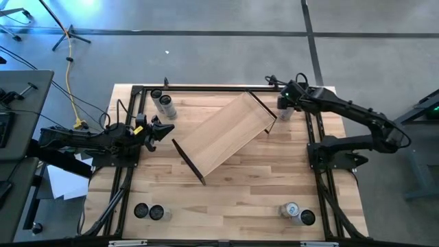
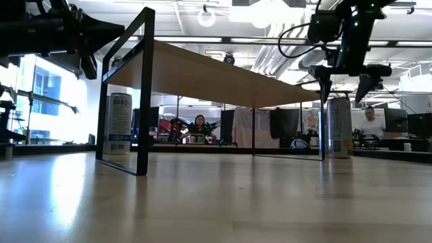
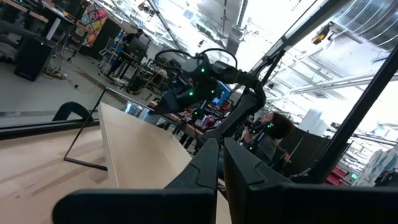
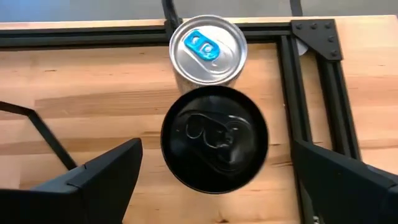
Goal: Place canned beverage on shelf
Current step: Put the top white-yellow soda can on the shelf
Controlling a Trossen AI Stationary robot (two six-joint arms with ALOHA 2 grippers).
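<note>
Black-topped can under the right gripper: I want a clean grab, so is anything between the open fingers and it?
Nothing visible: right gripper hangs open above the black-topped can; a silver can stands close behind.

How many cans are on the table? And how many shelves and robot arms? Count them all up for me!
Cans: 8
Shelf: 1
Robot arms: 2
Total: 11
</note>
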